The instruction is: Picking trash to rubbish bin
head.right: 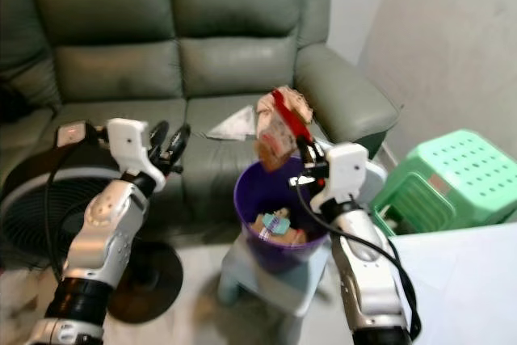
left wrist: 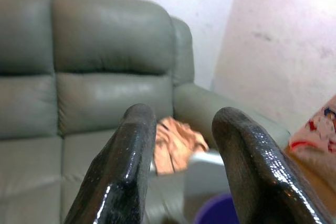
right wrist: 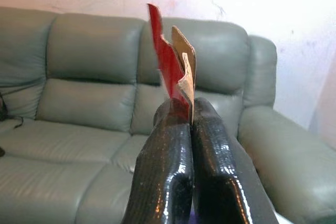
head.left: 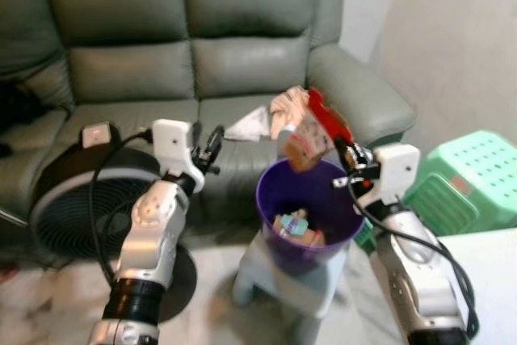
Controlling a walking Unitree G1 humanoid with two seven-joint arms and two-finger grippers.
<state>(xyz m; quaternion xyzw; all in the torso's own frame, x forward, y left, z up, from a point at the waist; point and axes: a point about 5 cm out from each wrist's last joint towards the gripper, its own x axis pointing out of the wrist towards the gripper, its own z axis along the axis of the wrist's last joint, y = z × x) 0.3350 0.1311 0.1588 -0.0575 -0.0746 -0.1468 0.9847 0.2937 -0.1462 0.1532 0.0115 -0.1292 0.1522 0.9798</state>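
**Right gripper pinching a wrapper over the purple bin**

Right gripper [head.left: 346,153] has its two black fingers [right wrist: 168,166] pressed together on a red and tan wrapper [head.left: 311,135], and I can see the torn card edge sticking up between them in the right wrist view. From the head camera I see the wrapper held above the rim of the purple bin [head.left: 271,199], toward the side nearest the sofa. The bin stands on a small grey stool [head.left: 275,284] just in front of the grey sofa [head.left: 242,62], and some scraps [head.left: 297,225] lie inside it already.

I have my left gripper [head.left: 212,147] raised to the left of the bin, well apart from it, with its fingers [left wrist: 123,171] spread and nothing between them. A crumpled peach cloth [left wrist: 176,142] and a white paper [head.left: 250,125] lie on the sofa seat behind the bin. A black fan [head.left: 81,199] stands on the floor to the left, and a green plastic stool [head.left: 468,175] sits to the right beside the sofa arm.
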